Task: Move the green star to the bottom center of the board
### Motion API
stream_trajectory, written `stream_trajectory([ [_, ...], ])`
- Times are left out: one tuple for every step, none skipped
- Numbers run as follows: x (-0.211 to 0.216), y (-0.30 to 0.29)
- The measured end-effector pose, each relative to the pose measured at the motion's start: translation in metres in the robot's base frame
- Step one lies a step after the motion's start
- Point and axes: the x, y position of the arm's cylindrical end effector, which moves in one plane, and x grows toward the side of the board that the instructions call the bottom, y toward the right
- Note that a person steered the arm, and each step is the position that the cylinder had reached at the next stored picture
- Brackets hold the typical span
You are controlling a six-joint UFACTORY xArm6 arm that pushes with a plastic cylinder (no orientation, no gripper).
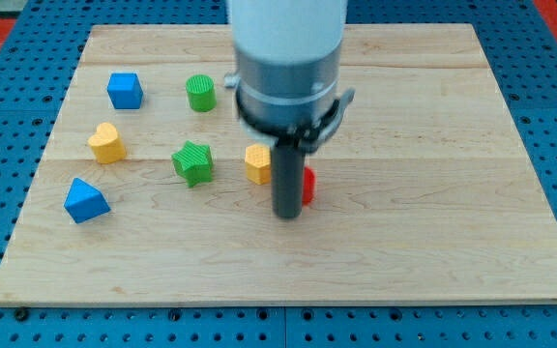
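Wood grain runs across the pale board (pixel 433 242), on which the ridged green star (pixel 193 162) is set left of centre. My tip (pixel 287 217) is planted well to the star's right, between the yellow hexagonal block (pixel 257 163) and a mostly hidden red block (pixel 308 186). No claw is carried by the smooth dark rod.

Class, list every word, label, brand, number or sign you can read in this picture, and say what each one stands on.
None: no readable text anywhere. The wooden board, the arm's white and grey housing, the green star and the other coloured blocks are all plain, and so is the rod down to my tip.
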Motion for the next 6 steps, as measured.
stream_trajectory([
  [0.005, -0.014],
  [0.068, -0.069],
  [0.015, -0.157],
  [-0.036, -0.175],
  [-0.081, -0.166],
  [-0.048, -0.105],
])
